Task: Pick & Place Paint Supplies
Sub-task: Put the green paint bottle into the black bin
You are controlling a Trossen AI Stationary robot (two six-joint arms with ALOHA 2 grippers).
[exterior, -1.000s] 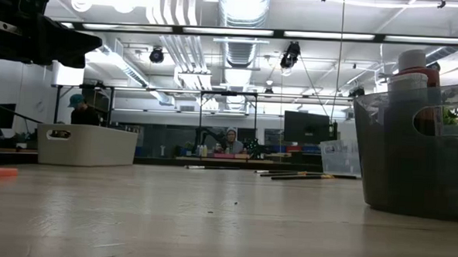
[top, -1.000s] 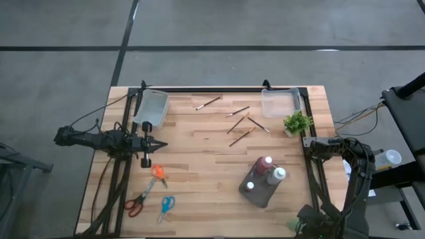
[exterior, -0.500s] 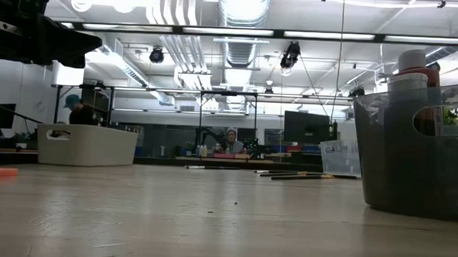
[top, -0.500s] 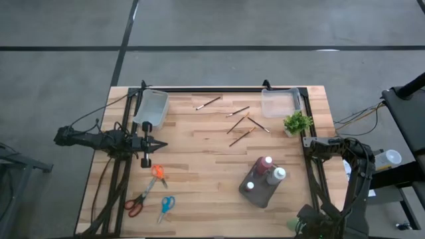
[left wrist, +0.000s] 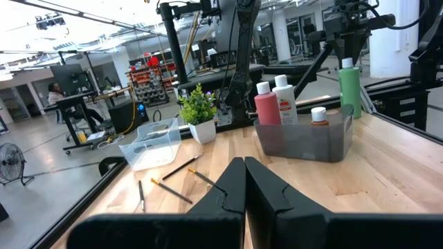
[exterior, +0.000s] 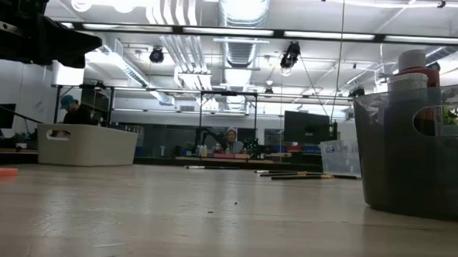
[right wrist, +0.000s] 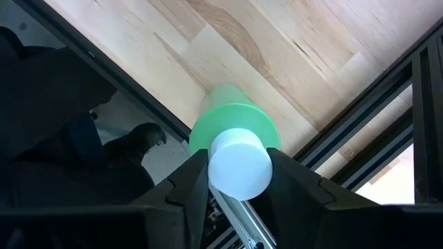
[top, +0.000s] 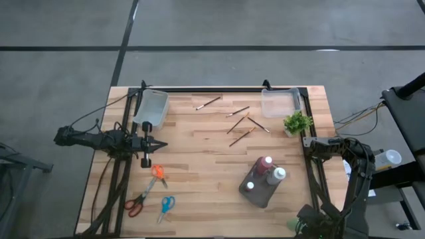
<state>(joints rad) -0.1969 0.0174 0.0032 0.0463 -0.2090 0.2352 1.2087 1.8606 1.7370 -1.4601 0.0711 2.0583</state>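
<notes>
Wooden table (top: 199, 166), right hand (right wrist: 239, 181) gripping green bottle (right wrist: 232, 128) near its edge.

Only the person (exterior: 69, 111) in the teal cap, far behind the worktop at nine o'clock, has leaned slightly further toward nine o'clock than a second ago.

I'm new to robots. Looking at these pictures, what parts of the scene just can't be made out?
- Right gripper: it straddles the green bottle, but the right wrist view does not show a firm grip; in the high view it sits at the picture's bottom edge.
- Bottles in the grey caddy: in the low view its wall hides their lower halves.
- Brushes: too thin in the high view to tell bristle ends.
- People in the low view: too small and distant.
</notes>
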